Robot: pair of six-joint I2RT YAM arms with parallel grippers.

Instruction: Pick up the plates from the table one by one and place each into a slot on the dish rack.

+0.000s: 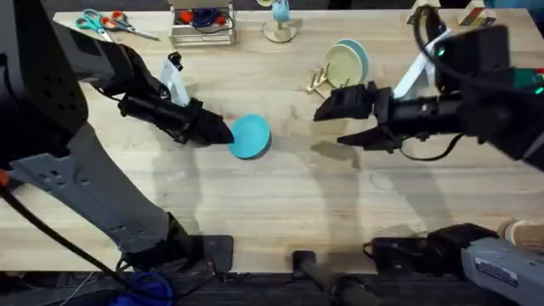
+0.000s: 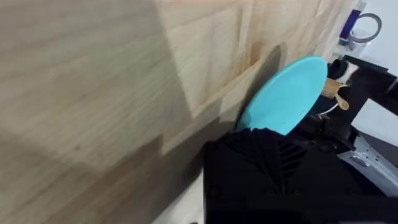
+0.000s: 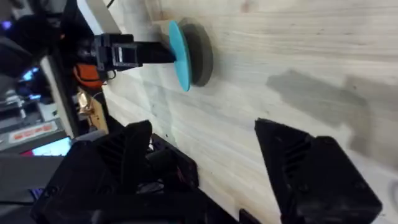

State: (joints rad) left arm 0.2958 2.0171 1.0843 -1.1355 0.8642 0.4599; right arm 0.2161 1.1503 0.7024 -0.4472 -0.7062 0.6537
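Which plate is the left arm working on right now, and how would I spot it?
Start at the light-wood table and look to its middle. The left gripper is shut on the rim of a turquoise-blue plate there. Unlike the cream and light-blue plates standing in the dish rack farther back, it is the one plate still out on the tabletop.

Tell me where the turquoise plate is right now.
In the overhead view the turquoise plate is near the table's middle, lifted and gripped at its left edge by the left gripper, with the open right gripper to its right.
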